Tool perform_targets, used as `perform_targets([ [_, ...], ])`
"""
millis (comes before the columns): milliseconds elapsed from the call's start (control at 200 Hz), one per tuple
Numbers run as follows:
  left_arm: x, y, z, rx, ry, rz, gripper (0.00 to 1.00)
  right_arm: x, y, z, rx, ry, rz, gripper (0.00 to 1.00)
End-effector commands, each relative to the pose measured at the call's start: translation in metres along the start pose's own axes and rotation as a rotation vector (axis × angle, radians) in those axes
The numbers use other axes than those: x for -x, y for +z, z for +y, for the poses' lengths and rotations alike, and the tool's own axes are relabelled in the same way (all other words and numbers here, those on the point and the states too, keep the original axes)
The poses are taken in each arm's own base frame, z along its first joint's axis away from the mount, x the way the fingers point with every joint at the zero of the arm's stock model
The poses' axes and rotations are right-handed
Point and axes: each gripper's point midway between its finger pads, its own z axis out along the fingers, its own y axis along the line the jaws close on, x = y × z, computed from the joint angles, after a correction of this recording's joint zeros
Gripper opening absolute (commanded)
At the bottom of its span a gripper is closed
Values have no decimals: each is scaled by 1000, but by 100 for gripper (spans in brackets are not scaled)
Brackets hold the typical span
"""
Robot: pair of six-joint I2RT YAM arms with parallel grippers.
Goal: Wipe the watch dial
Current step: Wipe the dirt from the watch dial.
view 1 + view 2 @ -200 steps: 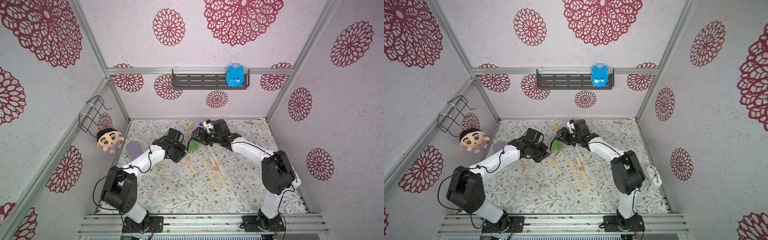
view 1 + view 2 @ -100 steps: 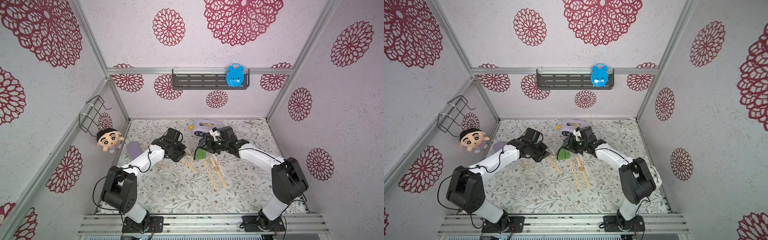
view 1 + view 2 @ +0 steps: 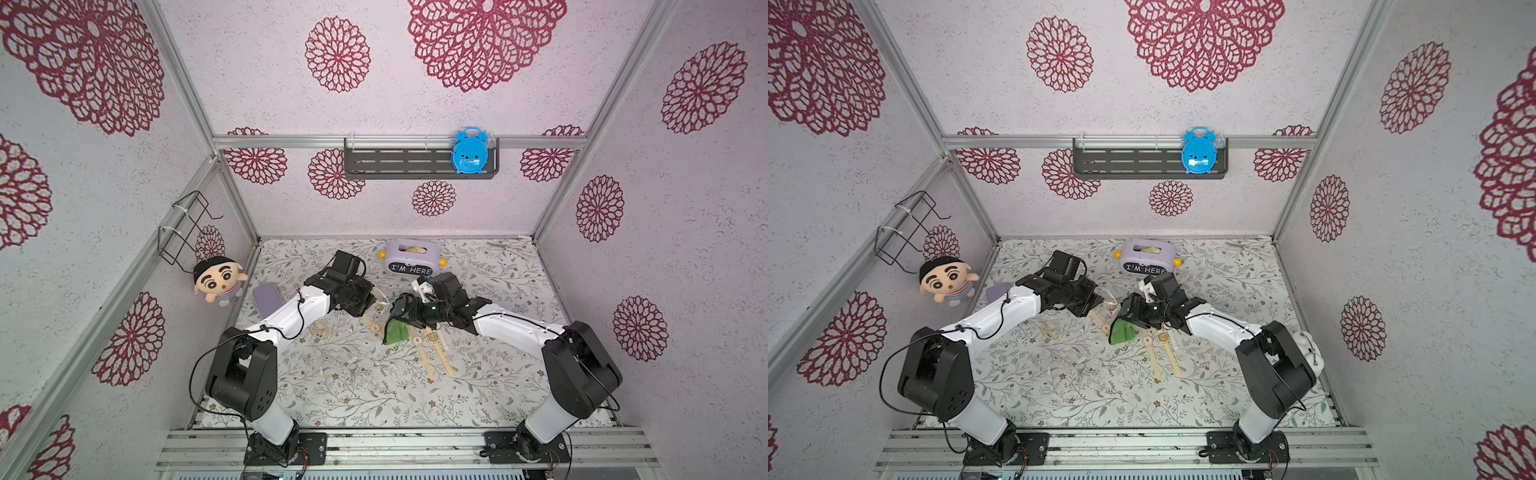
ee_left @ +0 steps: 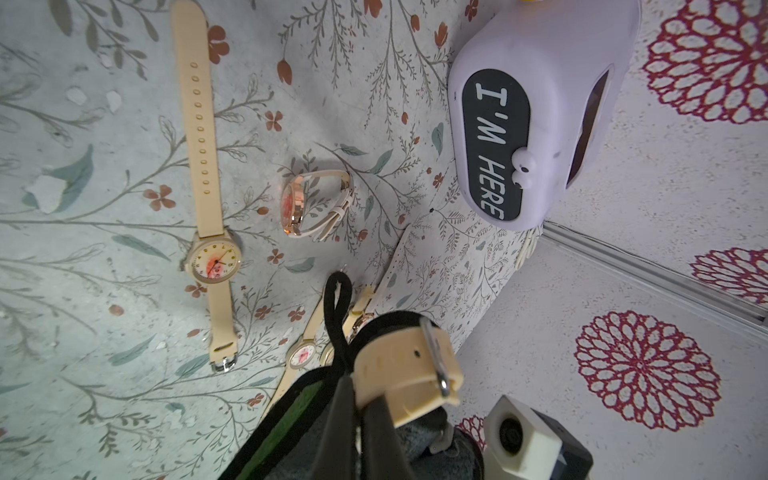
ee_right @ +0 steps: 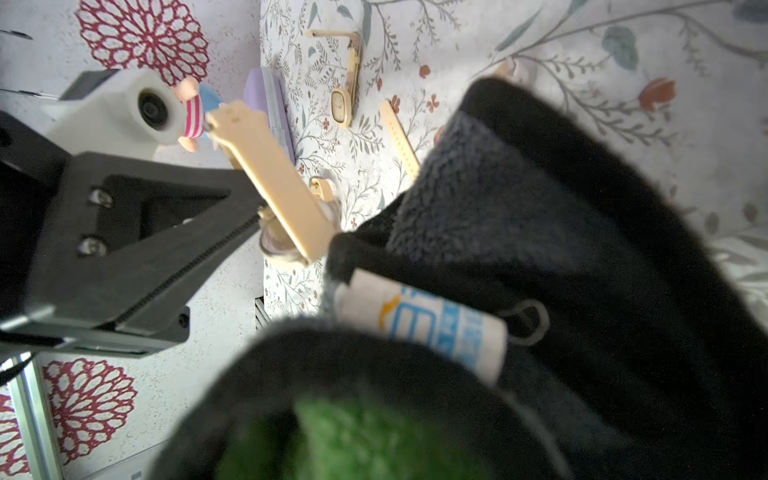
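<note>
In both top views, your left gripper [image 3: 371,302] is clamped on a beige watch [image 3: 380,306] held above the worktop [image 3: 353,386]. Just right of it, your right gripper [image 3: 401,311] is closed on a green-and-black cloth [image 3: 397,332] that hangs down. On the far side, a purple box [image 3: 411,257] reads "I'M HERE".

In the left wrist view, the watch strap [image 4: 405,370] is pinched at the gripper's tips, and the cloth's black edge touches it. The box lettering is sharp here.

In the right wrist view, the cloth hides your right gripper. Its white tag [image 5: 428,328] has blue print too blurred to read. The watch dial [image 5: 276,243] is just beside the cloth's edge.
</note>
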Motion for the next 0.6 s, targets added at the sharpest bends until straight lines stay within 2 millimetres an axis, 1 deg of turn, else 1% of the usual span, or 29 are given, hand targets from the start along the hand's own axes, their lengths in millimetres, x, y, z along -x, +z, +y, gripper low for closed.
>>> perform_targets([
  [0, -10, 1, -9, -21, 8, 25, 0, 27, 3, 32, 77, -48, -57, 0],
  [125, -18, 3, -4, -7, 23, 44, 0, 45, 7, 41, 79, -71, -70, 0],
  [260, -26, 3, 6, 31, 52, 61, 0, 68, 7, 44, 88, -68, -92, 0],
  [475, -36, 3, 28, 123, 122, 93, 0, 103, -5, 48, 100, -69, -139, 0],
  [595, -39, 1, 40, 155, 134, 102, 0, 117, -12, 41, 90, -65, -154, 0],
])
